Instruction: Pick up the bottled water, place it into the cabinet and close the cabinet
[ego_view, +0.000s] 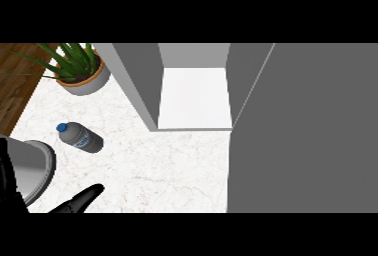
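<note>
With my left hand (81, 199) open, fingers straight, just below the bottled water (80, 137) lying on the worktop (170, 170) left of the open cabinet (196, 95), I fear nudging it rolling away.

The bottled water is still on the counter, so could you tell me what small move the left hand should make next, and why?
Probably the left hand should move forward toward the bottled water. The bottle stands free on the white counter, ahead of the hand and untouched, between the potted plant and the hand. The cabinet is already open, so grasping comes first.
</note>
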